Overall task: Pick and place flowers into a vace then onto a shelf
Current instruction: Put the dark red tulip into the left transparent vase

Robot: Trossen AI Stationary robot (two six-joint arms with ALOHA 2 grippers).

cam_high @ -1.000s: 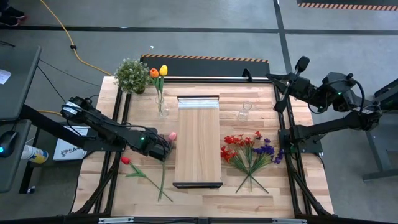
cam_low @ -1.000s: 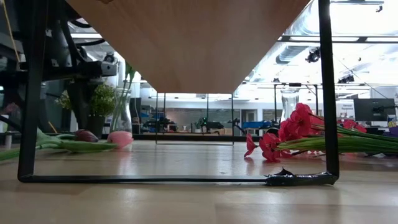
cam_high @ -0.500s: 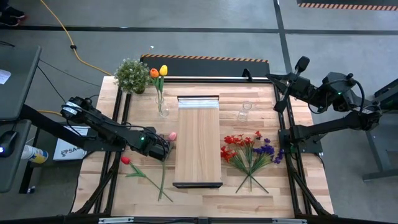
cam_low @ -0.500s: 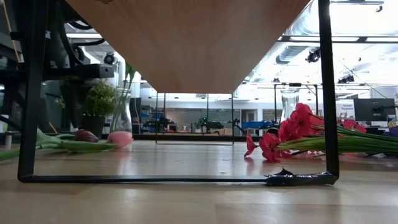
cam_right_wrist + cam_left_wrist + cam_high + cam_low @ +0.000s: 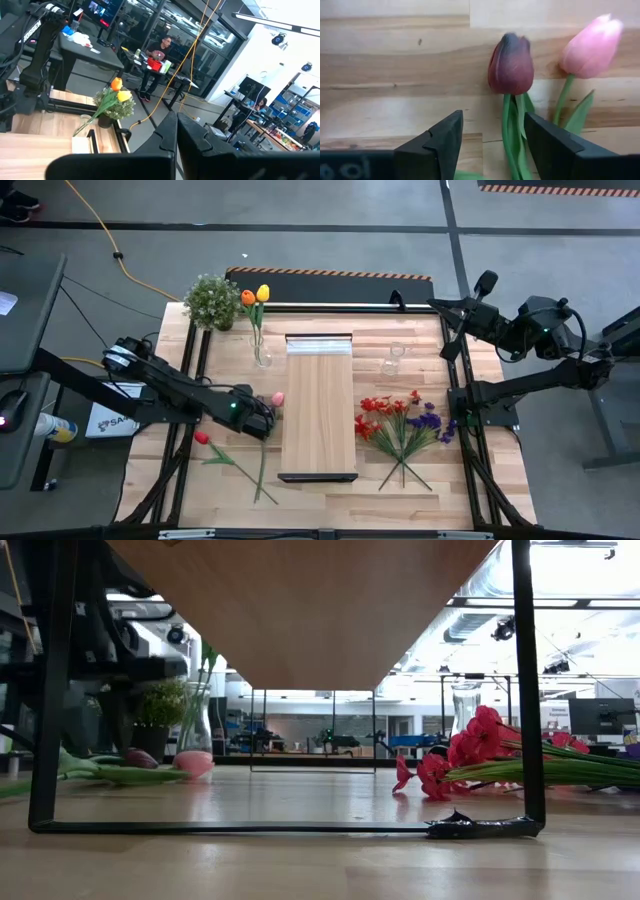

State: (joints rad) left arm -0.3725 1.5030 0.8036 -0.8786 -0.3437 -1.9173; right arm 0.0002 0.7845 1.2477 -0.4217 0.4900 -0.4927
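Note:
In the left wrist view a dark red tulip (image 5: 511, 64) and a pink tulip (image 5: 590, 41) lie side by side on the tabletop. My left gripper (image 5: 492, 122) is open low over them, a finger on either side of the dark tulip's stem (image 5: 507, 125). From above, my left gripper (image 5: 262, 418) hides the dark tulip; the pink tulip (image 5: 277, 398) shows beside it. A red tulip (image 5: 201, 437) lies nearer the left edge. Yellow and orange tulips (image 5: 255, 295) stand in a glass vase (image 5: 261, 358). Red and purple sprays (image 5: 400, 425) lie right of the shelf (image 5: 319, 405). My right gripper (image 5: 176, 131) is shut, raised at the far right corner.
A second glass vase (image 5: 392, 360) stands right of the shelf's far end. A bushy potted plant (image 5: 211, 300) sits at the far left corner. Black frame rails (image 5: 200, 350) run along both table sides. A person (image 5: 160, 50) sits at a desk beyond the table.
My left gripper has come down a little toward the dark red and pink tulips, starting to close. The flowers have not moved.

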